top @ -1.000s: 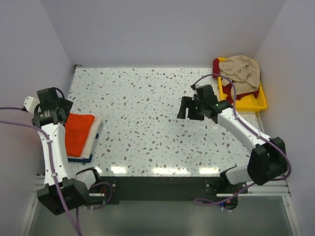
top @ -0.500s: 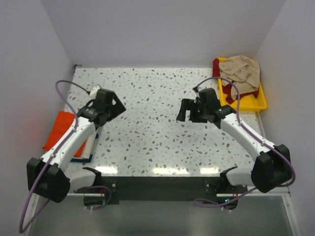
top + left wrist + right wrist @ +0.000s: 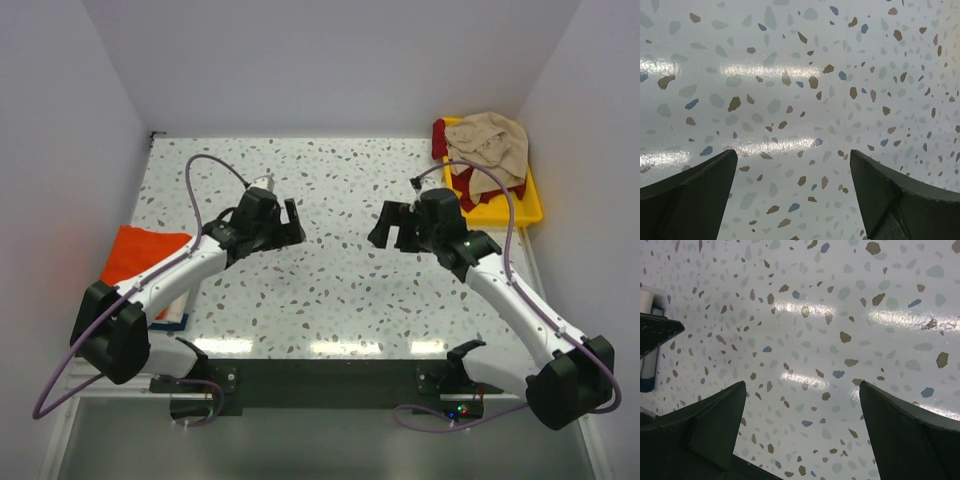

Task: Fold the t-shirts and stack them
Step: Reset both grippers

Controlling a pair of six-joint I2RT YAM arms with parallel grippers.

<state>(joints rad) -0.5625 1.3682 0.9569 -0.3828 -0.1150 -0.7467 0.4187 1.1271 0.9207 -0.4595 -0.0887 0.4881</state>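
A pale speckled table (image 3: 330, 300) fills the floor of a plain white-walled booth, with glare streaks along its near edge. Farthest from the yellow tray (image 3: 527, 212), at the table's left edge, a folded orange t-shirt (image 3: 135, 252) lies on top of a cream-white t-shirt (image 3: 177, 300), with a strip of navy t-shirt (image 3: 168, 324) showing beneath; the left arm's forearm crosses over part of this pile. The left gripper (image 3: 296, 222) hangs over the middle of the table, well apart from the tray, its fingers (image 3: 700, 190) spread wide with only bare tabletop between them. Facing it and nearer the tray, the right gripper (image 3: 385, 228) is likewise released, jaws wide and nothing in them. A stretch of bare table lies between the two grippers, and more behind them up to the back wall. The tray sits in the far right corner against the walls, holding a crumpled beige t-shirt (image 3: 492, 142) heaped over a dark red t-shirt (image 3: 468, 186). A second ago the left gripper was at the left edge over the orange shirt; it has since swung toward the centre. The right gripper has shifted only slightly, and the tray's heap is unchanged.
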